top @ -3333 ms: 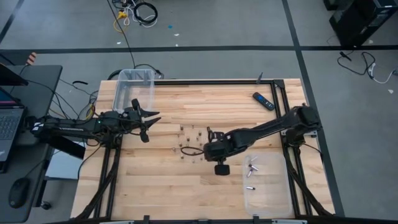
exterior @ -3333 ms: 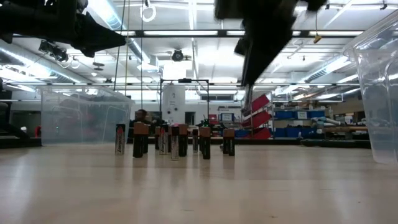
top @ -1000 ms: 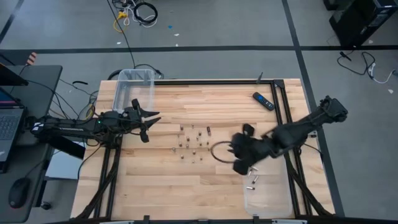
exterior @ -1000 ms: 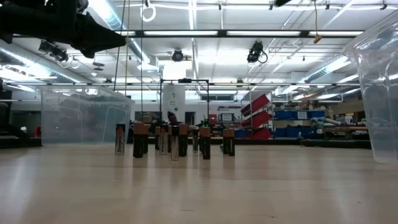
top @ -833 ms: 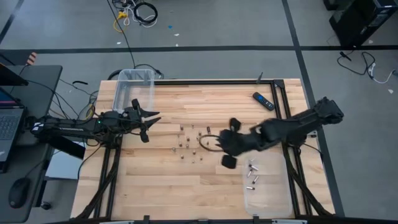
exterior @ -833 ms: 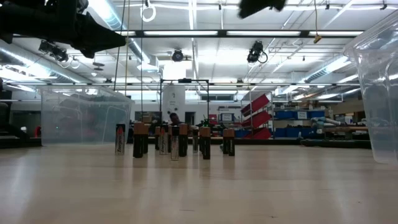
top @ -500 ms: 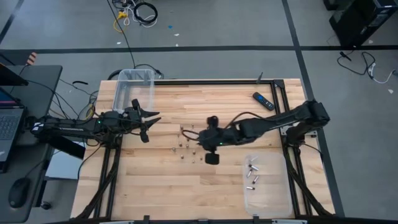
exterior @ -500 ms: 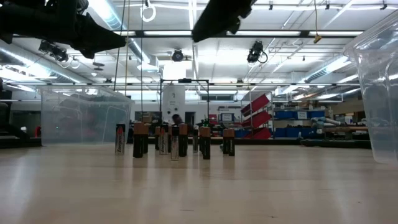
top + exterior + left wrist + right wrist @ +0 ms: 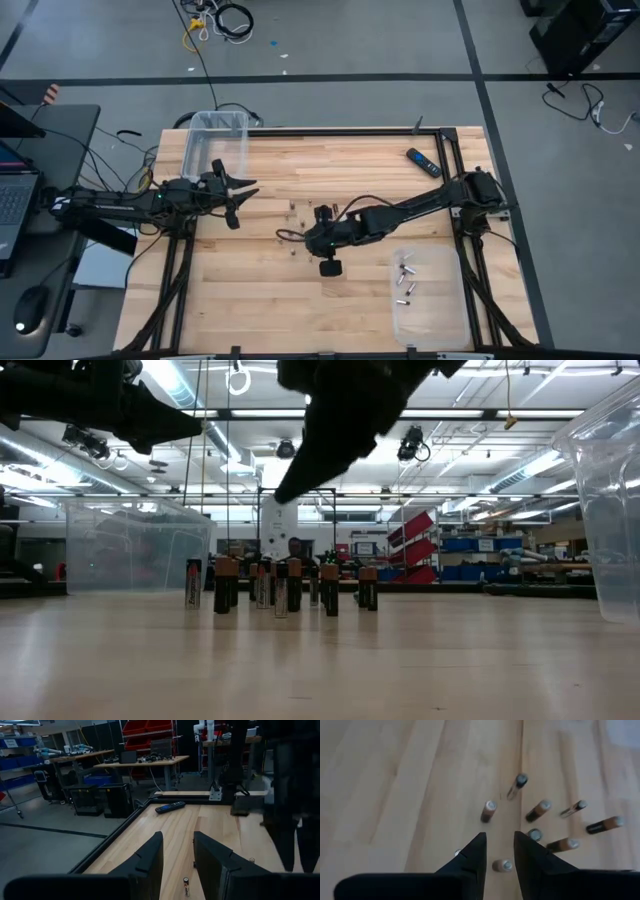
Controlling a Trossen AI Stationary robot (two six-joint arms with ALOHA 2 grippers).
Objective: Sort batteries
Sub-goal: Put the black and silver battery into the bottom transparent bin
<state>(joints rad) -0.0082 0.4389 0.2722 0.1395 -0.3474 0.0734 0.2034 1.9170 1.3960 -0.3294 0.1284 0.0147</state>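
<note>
Several small batteries [image 9: 292,209] stand upright on their ends in a loose cluster at the table's middle; the low view shows them as a row [image 9: 280,585]. My right gripper [image 9: 303,238] hangs above this cluster, slanting down, its fingers a little apart and with nothing in them; the right wrist view looks down past it [image 9: 500,852] onto the battery tops [image 9: 489,811]. My left gripper [image 9: 243,190] waits level at the table's left, open [image 9: 177,865] and holding nothing. More batteries [image 9: 405,283] lie in a clear tray [image 9: 440,318] at the near right.
A clear bin [image 9: 220,135] stands at the far left corner. A black-and-blue remote [image 9: 423,162] lies at the far right. Dark frame rails [image 9: 450,170] run along the table's sides. Bare wood lies on the near side of the cluster.
My right gripper has swung from over the clear tray toward the table's left, sinking and rolling about its own line, and now hangs over the standing batteries. One more battery now lies in the clear tray; the standing batteries have not moved.
</note>
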